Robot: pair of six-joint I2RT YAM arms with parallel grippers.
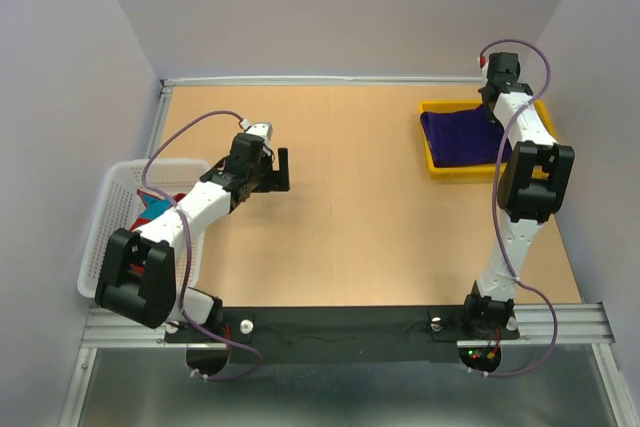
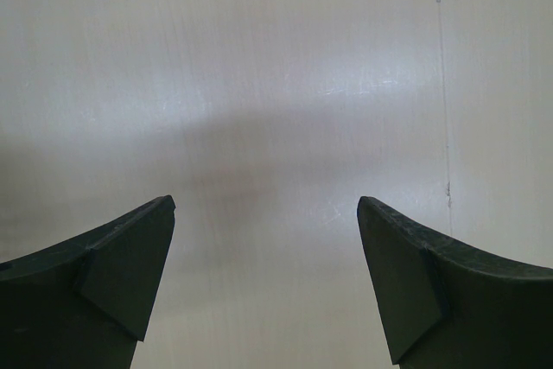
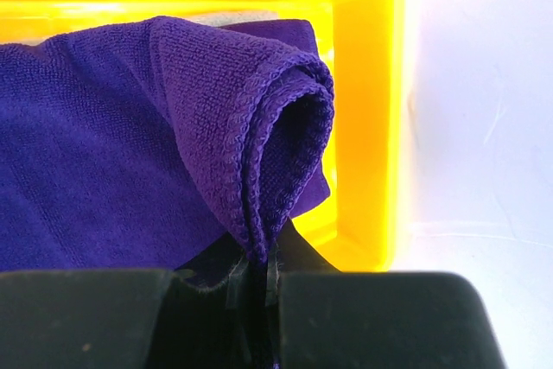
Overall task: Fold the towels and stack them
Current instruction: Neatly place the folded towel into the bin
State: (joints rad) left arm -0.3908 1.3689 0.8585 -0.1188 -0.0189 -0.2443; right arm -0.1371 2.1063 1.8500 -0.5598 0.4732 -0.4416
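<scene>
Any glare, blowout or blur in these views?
Right wrist: glare on the yellow tray far rim, background beside it washed out; purple towel sharp. Left wrist: soft sheen and broad shadow on the pale surface; left gripper silhouetted. Top external: even light.

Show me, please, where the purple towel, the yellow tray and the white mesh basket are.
purple towel (image 3: 104, 162), right wrist view, on its folded terry surface.
yellow tray (image 3: 367, 110), right wrist view, on its side wall.
white mesh basket (image 1: 100, 237), top external view, on its left wall.
</scene>
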